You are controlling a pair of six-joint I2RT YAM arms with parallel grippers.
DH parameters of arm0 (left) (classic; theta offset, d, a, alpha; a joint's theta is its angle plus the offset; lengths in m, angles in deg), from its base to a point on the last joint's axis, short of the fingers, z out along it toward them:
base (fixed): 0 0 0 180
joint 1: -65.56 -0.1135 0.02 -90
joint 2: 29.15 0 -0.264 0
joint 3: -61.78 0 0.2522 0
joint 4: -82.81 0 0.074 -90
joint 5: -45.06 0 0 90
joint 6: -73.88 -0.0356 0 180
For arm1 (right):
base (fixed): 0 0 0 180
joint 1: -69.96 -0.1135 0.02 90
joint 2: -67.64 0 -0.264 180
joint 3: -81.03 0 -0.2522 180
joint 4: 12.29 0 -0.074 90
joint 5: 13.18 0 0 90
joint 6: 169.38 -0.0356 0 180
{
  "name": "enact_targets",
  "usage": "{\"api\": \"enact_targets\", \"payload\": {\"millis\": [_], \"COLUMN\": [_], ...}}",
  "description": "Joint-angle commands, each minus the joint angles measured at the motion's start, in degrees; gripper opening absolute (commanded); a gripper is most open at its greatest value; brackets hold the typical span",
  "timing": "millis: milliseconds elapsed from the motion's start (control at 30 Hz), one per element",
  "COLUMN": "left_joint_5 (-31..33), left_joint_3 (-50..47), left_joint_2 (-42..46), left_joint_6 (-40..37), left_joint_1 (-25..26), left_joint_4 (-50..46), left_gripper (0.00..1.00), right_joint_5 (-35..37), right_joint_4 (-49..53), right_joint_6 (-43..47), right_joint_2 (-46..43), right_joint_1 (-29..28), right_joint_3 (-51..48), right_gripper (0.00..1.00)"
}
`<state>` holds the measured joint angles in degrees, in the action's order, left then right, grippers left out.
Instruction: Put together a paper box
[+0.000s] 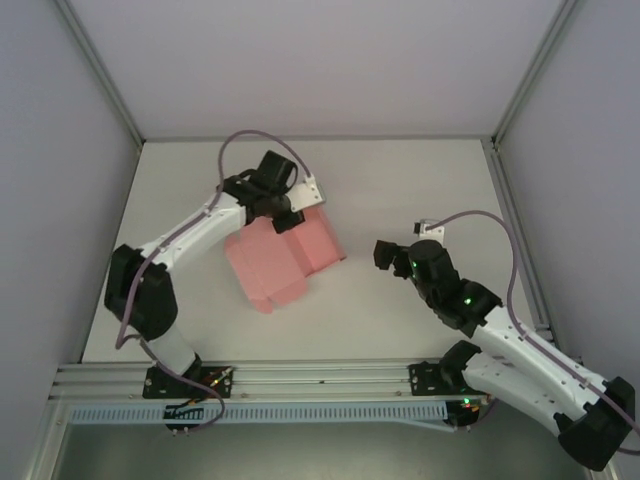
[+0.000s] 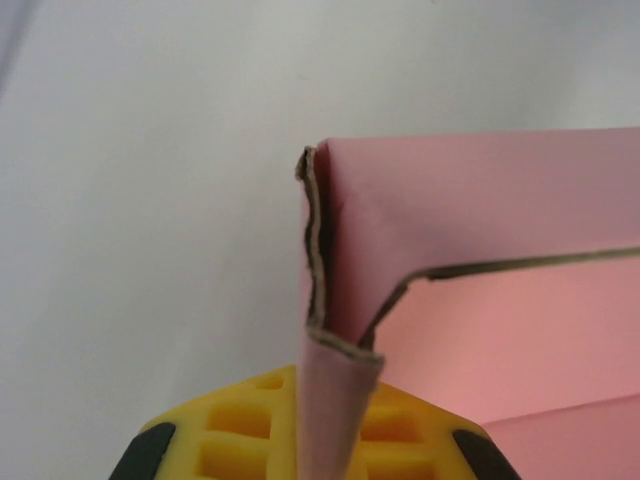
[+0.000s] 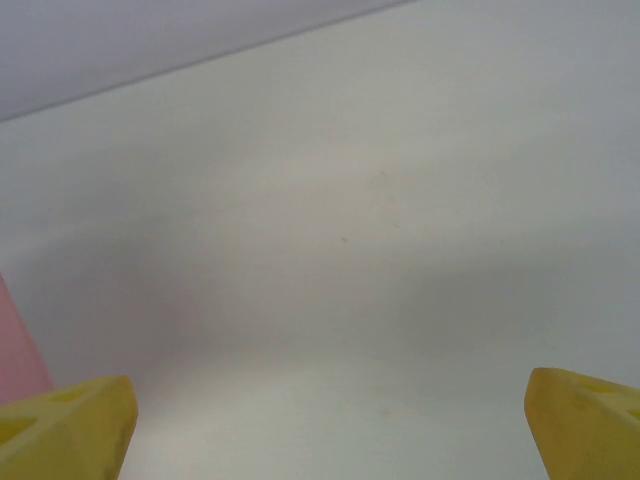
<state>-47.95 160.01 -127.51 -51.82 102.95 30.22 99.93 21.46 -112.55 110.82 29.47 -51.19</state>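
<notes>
— Folding flaps, are we?
— We judge so: our left gripper (image 2: 322, 425) pinches the far flap of the paper box (image 1: 283, 262) held above the table (image 1: 410, 185). Our right gripper (image 1: 384, 256) hovers spread, right of the box; next it should brace that side.

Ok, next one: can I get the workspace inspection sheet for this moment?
Surface: white table, matte, a few small marks seen.
Job's things: pink paper box, partly folded, held up left of centre.
Clutter: nothing seen.
Grippers: left gripper shut on the box's far edge; right gripper open, apart from the box.
Cables: left cable and right cable each loop above their wrist, off the box.
Surroundings: pale walls; aluminium frame rail at the near edge.
</notes>
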Motion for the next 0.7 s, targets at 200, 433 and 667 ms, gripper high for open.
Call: {"api": "enact_targets", "payload": {"millis": [200, 433, 667], "left_joint_5": [12.7, 17.0, 16.6], "left_joint_3": [12.0, 17.9, 20.2], "left_joint_2": [-16.8, -26.4, -27.5], "left_joint_6": [-10.6, -8.6, -7.0], "left_joint_1": [9.1, 10.4, 10.4], "left_joint_4": [-12.9, -12.7, -11.2], "left_gripper": [0.02, 0.24, 0.56], "right_joint_5": [4.7, 5.0, 4.3], "right_joint_4": [6.8, 7.5, 7.4], "right_joint_6": [-5.2, -6.3, -6.8], "right_joint_2": [-2.9, -3.6, -4.1], "right_joint_1": [0.9, 1.1, 1.2], "right_joint_3": [-2.3, -4.0, -5.0], "right_gripper": [1.00, 1.00, 1.00]}}
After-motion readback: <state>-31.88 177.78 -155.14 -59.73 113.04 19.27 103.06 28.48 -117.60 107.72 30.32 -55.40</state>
